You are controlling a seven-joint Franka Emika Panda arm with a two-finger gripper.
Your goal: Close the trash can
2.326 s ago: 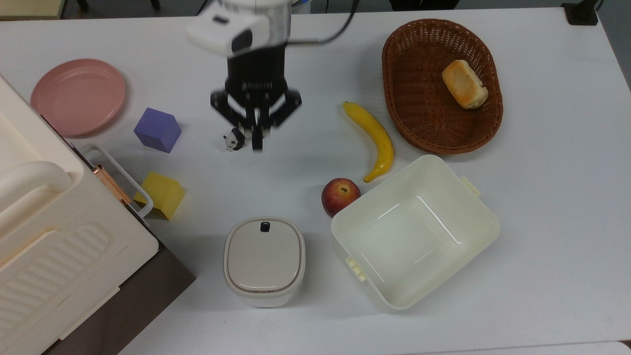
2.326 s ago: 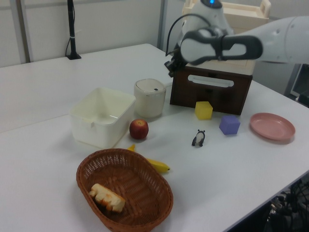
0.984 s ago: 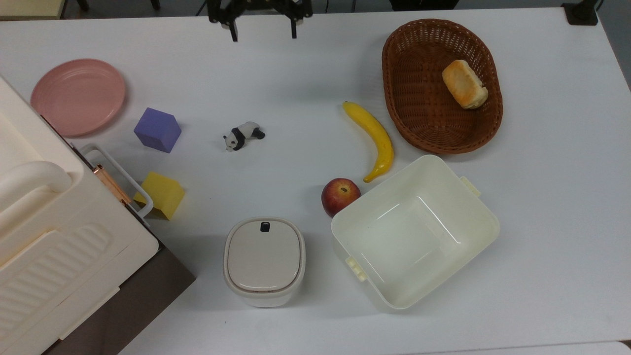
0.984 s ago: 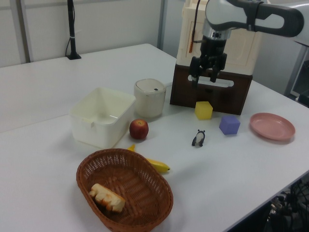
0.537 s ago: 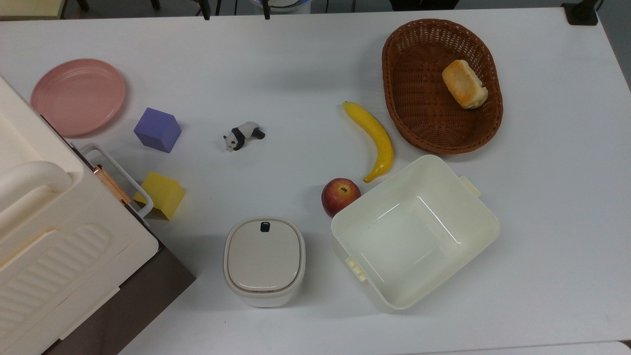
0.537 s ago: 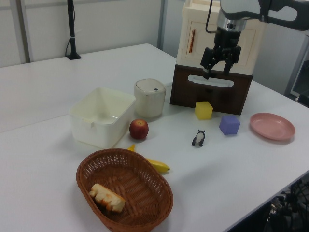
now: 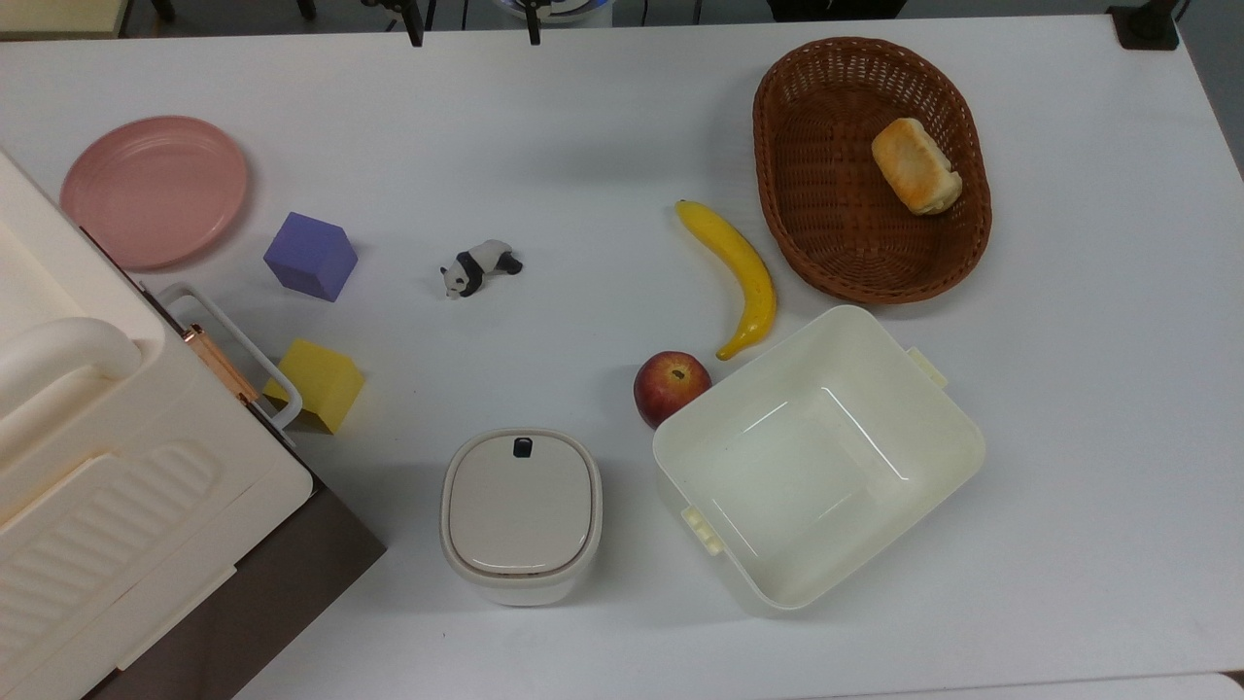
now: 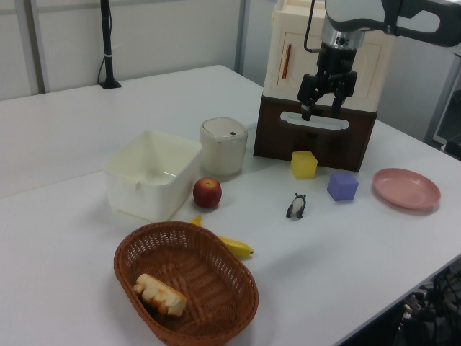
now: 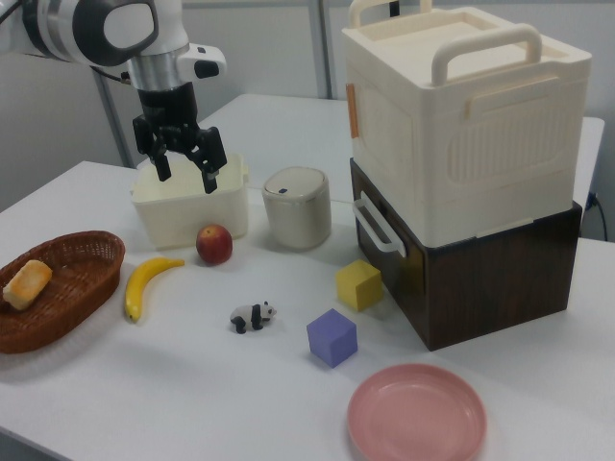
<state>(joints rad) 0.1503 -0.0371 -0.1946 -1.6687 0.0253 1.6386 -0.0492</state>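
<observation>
Trash can (image 7: 521, 515) lid down flat, beside tub (image 7: 818, 457) and apple (image 7: 671, 387); gripper (image 9: 185, 170) raised high, fingers apart, empty.

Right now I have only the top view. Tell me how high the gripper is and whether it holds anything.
Observer: In the right view the gripper hangs high above the table, fingers open, nothing between them.
Operator: Check the trash can's lid from the side.
Observer: In the right view the lid sits flat on the trash can, and no gap shows along the rim.
Operator: Confirm the gripper is not touching it.
Observer: In the left view the gripper is up in the air, well apart from the trash can.
</observation>
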